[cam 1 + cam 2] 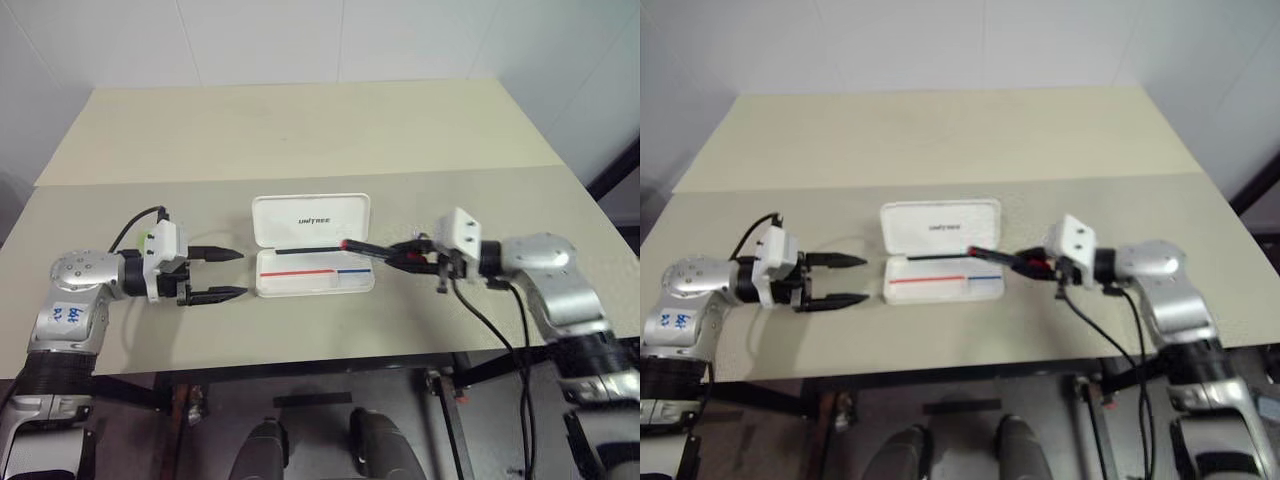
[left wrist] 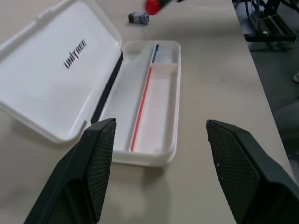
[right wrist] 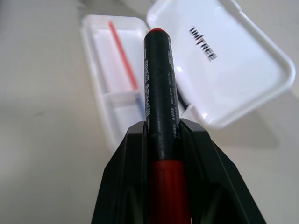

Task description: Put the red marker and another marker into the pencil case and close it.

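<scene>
The white pencil case (image 1: 311, 228) lies open in the middle of the table, its lid with the UNITREE logo folded back and a red-and-blue line in its tray (image 2: 154, 100). My right gripper (image 1: 402, 256) is shut on the red marker (image 1: 368, 250), a black barrel with red ends. It holds the marker nearly level, and the far red tip (image 2: 153, 5) hangs over the case's right end. In the right wrist view the marker (image 3: 159, 79) sticks out between the fingers toward the case. My left gripper (image 1: 228, 273) stands open just left of the case, holding nothing. Another marker is out of view.
A small grey object (image 2: 138, 17) lies on the table beyond the case's right end. The beige tabletop (image 1: 300, 130) stretches far behind the case, with a seam across it. A cable hangs from my right wrist past the table's front edge (image 1: 300, 365).
</scene>
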Controlling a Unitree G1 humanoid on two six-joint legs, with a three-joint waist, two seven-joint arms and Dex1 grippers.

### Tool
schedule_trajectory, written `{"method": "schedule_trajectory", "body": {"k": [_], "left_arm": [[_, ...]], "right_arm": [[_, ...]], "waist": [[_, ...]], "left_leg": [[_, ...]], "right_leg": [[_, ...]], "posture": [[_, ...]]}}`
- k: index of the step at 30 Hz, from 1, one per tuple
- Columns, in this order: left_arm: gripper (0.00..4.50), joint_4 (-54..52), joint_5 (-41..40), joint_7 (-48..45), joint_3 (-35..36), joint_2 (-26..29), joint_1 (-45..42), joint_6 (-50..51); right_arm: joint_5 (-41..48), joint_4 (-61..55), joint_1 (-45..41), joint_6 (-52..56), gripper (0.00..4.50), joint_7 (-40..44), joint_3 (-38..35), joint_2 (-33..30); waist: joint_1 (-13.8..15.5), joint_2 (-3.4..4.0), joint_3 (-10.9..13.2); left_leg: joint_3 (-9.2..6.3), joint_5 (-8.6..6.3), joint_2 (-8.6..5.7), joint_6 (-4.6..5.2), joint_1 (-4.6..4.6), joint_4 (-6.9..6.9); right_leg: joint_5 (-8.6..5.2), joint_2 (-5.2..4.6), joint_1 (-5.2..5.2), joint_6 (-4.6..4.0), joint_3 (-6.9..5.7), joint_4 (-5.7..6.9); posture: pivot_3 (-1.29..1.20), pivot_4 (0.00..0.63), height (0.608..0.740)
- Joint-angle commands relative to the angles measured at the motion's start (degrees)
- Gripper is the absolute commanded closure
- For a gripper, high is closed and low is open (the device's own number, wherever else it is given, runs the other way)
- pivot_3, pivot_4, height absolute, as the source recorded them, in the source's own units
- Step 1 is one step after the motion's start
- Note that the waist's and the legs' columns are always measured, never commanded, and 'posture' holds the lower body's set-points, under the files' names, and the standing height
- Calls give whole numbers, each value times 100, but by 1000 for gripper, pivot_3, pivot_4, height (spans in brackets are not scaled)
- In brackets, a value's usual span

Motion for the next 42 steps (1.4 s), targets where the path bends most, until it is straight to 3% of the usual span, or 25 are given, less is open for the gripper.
{"method": "schedule_trajectory", "body": {"k": [1, 7, 17, 21, 28, 37, 42], "left_arm": [[1245, -262, -77, 157, 132, -26, -42, -42], [1245, -471, -66, 318, 98, -109, 103, -27], [1245, -803, -147, 521, 163, -139, 410, 44], [1245, -805, -151, 594, 171, -172, 437, 7], [1245, -772, -128, 653, 164, -240, 460, -72], [1245, -1001, -100, 1324, 565, -376, 956, -153], [1245, -1695, -90, 3022, 1343, -1049, 1645, 197]], "right_arm": [[-462, 532, -512, -393, 3889, -185, 330, 318], [-862, 1468, -1143, -876, 3889, -231, 744, 1014], [-1168, 2063, -1257, -1599, 3889, -88, 961, 1397], [-1368, 2313, -1319, -1997, 2622, -292, 948, 1457], [-1143, 2155, -1360, -2262, 16, -284, 794, 1543], [888, -519, -473, -395, 16, 868, 428, 1177], [1418, -1409, 299, 220, 16, 1085, -75, 261]], "waist": [[3, 1, 0], [5, 1, 0], [-7, 2, 1], [-9, 3, 1], [-14, 3, 1], [7, 5, 3], [38, 7, 4]], "left_leg": [[0, 0, -1, -1, -2, -2], [-3, -2, -5, -3, -13, -8], [-3, -2, -2, -5, -10, -10], [-4, 0, -2, -7, -4, -9], [-3, 0, -1, -8, -4, -12], [-22, -4, 8, -9, -7, -19], [-31, -9, 19, -3, -9, -14]], "right_leg": [[0, 0, -3, 0, 0, 0], [0, -7, -5, 1, -4, -7], [0, -4, -7, 0, -5, -4], [-1, -3, -7, -2, -4, 4], [-2, -3, -7, -3, -4, 3], [-2, -6, -7, -3, -6, 0], [-2, -21, 0, -1, -7, -21]], "posture": [[0, 150, 740], [0, 150, 740], [0, 150, 740], [0, 150, 740], [0, 150, 740], [0, 150, 740], [0, 150, 740]]}}
